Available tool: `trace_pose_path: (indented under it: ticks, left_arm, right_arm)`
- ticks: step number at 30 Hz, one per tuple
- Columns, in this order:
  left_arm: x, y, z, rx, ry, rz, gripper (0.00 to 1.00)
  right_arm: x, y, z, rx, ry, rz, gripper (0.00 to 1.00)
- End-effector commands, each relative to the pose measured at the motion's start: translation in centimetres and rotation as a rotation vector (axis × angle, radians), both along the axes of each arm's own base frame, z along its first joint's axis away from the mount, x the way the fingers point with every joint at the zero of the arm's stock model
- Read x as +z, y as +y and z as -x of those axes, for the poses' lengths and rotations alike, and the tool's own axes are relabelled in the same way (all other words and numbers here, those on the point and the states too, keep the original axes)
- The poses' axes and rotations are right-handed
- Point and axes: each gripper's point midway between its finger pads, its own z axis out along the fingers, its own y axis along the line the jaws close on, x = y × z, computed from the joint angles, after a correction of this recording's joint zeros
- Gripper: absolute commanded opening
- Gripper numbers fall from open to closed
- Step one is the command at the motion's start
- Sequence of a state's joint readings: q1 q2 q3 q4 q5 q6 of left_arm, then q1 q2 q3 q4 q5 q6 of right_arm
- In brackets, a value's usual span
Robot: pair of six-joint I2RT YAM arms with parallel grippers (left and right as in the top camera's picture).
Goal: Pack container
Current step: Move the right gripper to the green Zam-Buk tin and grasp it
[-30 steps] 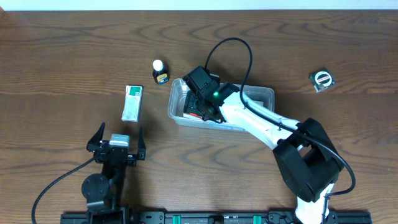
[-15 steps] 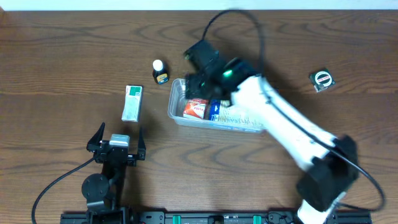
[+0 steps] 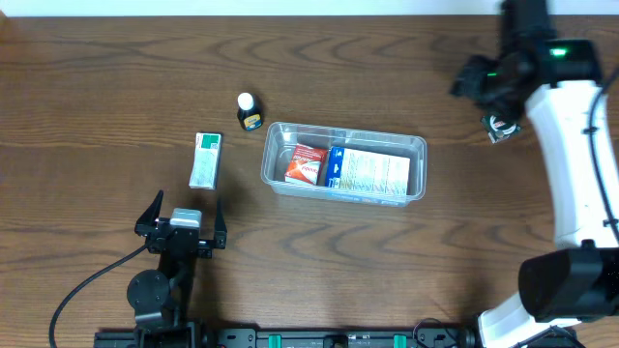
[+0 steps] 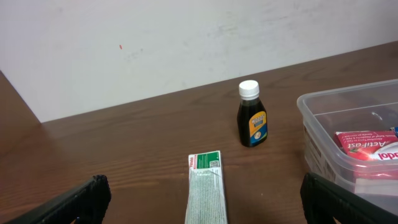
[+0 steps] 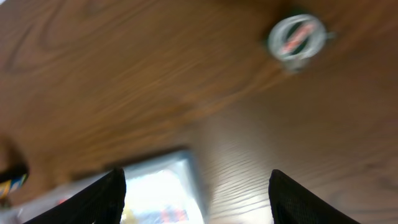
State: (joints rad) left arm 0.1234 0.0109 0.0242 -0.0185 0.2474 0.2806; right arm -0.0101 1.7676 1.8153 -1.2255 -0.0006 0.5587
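The clear plastic container (image 3: 348, 130) sits mid-table and holds a red box (image 3: 307, 164) and a blue-and-white box (image 3: 369, 172). My right gripper (image 3: 472, 81) is open and empty, high at the far right, near a small dark square item with a round white label (image 3: 501, 126). The right wrist view is blurred and shows that item (image 5: 295, 36) and the container (image 5: 163, 182) between my open fingers (image 5: 196, 186). My left gripper (image 3: 181, 220) is open and empty at the front left. Its wrist view shows a green-and-white box (image 4: 206, 190) lying ahead between its fingers (image 4: 202, 208), and the container's corner (image 4: 348, 102).
A small dark bottle with a white cap (image 3: 249, 111) stands left of the container, also in the left wrist view (image 4: 252, 114). The green-and-white box (image 3: 205, 159) lies flat further left. A pale wall runs behind the table's far edge (image 4: 186, 37).
My right arm has lifted out of the container and swung far right to the table's back corner. The red box now lies uncovered in the container. The left arm has not moved.
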Motion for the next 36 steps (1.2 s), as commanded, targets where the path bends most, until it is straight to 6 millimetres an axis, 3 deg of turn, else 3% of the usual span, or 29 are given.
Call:
trace_pose_path:
  ticks: [1, 6, 10, 17, 21, 30, 36]
  left_arm:
    - [-1.6, 0.0, 0.0, 0.000, 0.046, 0.019, 0.98]
    - [-1.6, 0.0, 0.0, 0.000, 0.046, 0.019, 0.98]
    - [-1.6, 0.0, 0.0, 0.000, 0.046, 0.019, 0.98]
    - [-1.6, 0.0, 0.0, 0.000, 0.046, 0.019, 0.98]
    - [-1.6, 0.0, 0.0, 0.000, 0.046, 0.019, 0.98]
    - [-1.6, 0.0, 0.0, 0.000, 0.046, 0.019, 0.98]
    - [-1.6, 0.0, 0.0, 0.000, 0.046, 0.019, 0.98]
  right_arm:
    - [-1.4, -3.5, 0.1, -0.039, 0.041, 0.019, 0.71]
    - [-4.7, -6.9, 0.0, -0.186, 0.115, -0.013, 0.72]
    - [-8.6, -9.2, -0.3, -0.249, 0.195, -0.036, 0.72]
    - [-14.7, -11.5, -0.3, -0.325, 0.312, -0.067, 0.72]
    - [-16.1, -12.1, -0.9, -0.342, 0.311, -0.068, 0.72]
    - [-17.0, -12.7, -3.9, -0.377, 0.211, -0.054, 0.72]
    - [-19.3, -12.1, -3.9, -0.421, 0.248, -0.061, 0.74]
